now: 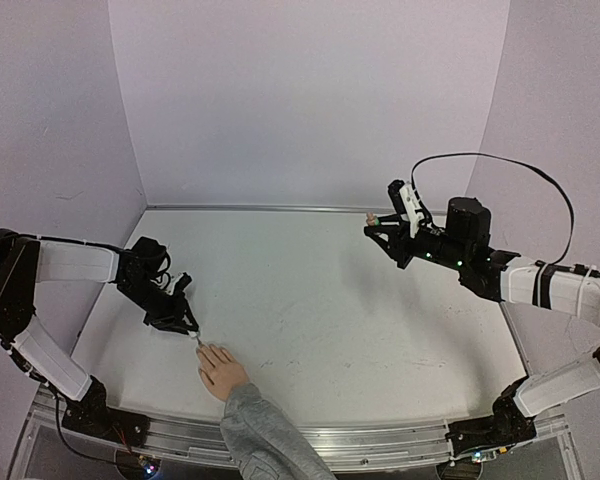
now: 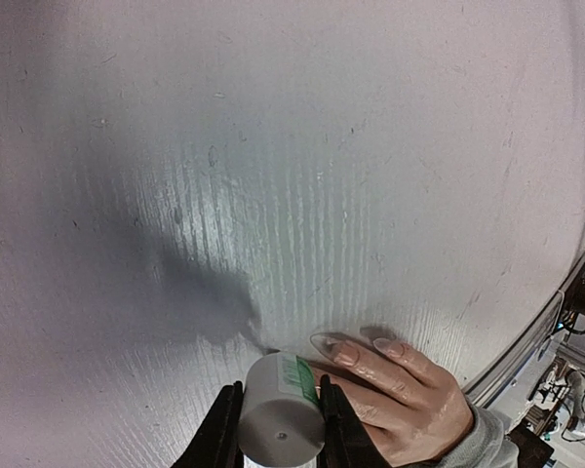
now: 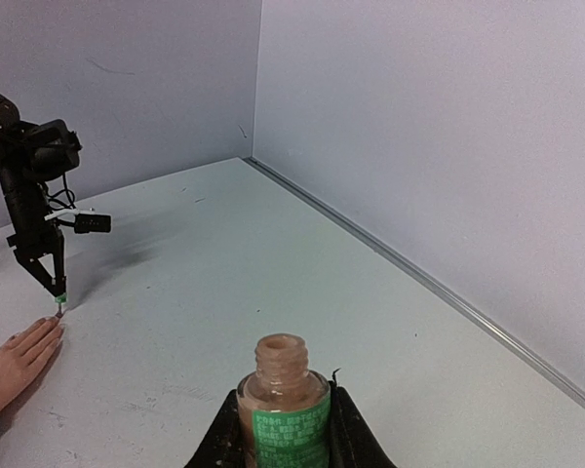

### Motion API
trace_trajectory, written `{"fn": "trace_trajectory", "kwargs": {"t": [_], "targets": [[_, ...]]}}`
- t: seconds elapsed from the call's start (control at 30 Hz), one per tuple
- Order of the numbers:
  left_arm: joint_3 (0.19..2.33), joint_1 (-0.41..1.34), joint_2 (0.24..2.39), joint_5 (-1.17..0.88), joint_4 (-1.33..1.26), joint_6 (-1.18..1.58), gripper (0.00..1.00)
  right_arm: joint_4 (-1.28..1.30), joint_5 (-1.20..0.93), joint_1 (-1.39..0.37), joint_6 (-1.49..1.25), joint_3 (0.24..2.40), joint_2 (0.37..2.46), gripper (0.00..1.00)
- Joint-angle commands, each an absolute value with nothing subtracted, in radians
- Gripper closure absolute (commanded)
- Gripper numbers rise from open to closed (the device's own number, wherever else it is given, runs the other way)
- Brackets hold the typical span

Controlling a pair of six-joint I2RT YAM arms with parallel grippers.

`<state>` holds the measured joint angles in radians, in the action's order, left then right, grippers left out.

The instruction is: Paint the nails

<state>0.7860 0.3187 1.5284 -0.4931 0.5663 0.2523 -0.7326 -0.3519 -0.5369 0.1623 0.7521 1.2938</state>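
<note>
A flesh-coloured hand (image 1: 223,372) in a grey knit sleeve (image 1: 260,435) lies palm down near the table's front edge. Its pale nails (image 2: 346,353) point toward my left gripper (image 1: 187,327). That gripper is shut on a whitish cylindrical brush cap (image 2: 281,414) with a green label, held just left of the fingertips. The cap hides the brush in the left wrist view. In the right wrist view the brush tip (image 3: 58,310) reaches down to the fingertips of the hand (image 3: 19,356). My right gripper (image 3: 285,429) is shut on an open pinkish polish bottle (image 3: 288,409), raised at the back right.
The white table (image 1: 320,300) is enclosed by pale walls at the back and both sides. A metal rail (image 1: 380,440) runs along the near edge. A black cable (image 1: 510,165) loops above the right arm.
</note>
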Motion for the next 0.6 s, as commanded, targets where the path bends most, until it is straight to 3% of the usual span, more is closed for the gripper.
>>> {"fn": "trace_trajectory", "kwargs": {"t": [0.0, 0.57], "targets": [[0.822, 0.311, 1.534, -0.479, 0.557, 0.23, 1.0, -0.794, -0.374, -0.528, 0.15, 0.762, 1.284, 1.0], [0.828, 0.31, 1.541, -0.471, 0.546, 0.229, 1.0, -0.794, -0.376, -0.528, 0.147, 0.761, 1.282, 1.0]]}}
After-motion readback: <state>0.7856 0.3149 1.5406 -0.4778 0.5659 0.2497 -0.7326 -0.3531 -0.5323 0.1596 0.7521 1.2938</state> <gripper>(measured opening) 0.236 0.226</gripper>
